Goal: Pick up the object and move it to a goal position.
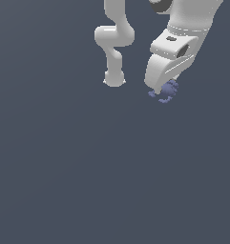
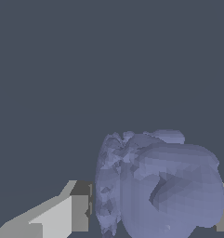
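The object is a small lumpy periwinkle-blue thing with knobby bits, at the tip of the white arm in the upper right of the exterior view. My gripper is around it, and the white hand hides part of it. In the wrist view the object nearly fills the gap between the two fingers: one grey finger stands just clear of one side of it, and the edge of the other finger meets the opposite side. The gripper is open around the object. No goal marker shows in either view.
The arm's white links and base stand in the upper middle of the exterior view, to the exterior view's left of the gripper. A plain dark grey-blue floor lies all around.
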Action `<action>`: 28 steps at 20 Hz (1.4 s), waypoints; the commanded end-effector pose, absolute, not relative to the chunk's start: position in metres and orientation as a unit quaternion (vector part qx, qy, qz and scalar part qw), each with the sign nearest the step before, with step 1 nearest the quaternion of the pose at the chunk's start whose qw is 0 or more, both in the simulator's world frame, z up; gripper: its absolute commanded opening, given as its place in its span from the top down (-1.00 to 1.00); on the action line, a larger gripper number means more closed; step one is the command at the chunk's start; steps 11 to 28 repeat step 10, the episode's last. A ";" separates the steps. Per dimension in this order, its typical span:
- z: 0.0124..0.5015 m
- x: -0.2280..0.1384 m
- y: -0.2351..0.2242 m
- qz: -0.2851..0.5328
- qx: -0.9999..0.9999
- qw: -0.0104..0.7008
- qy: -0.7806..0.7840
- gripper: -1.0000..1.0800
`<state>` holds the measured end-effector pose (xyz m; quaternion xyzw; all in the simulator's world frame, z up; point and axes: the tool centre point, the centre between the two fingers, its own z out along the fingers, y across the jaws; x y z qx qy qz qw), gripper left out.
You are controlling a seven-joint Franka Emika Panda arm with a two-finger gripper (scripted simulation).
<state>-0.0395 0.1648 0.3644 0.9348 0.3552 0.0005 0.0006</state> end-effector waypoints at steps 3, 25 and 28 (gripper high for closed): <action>0.384 -0.044 0.178 0.000 0.935 0.000 0.354 1.00; 0.391 -0.044 0.183 0.000 0.935 0.000 0.354 1.00; 0.391 -0.044 0.183 0.000 0.935 0.000 0.354 1.00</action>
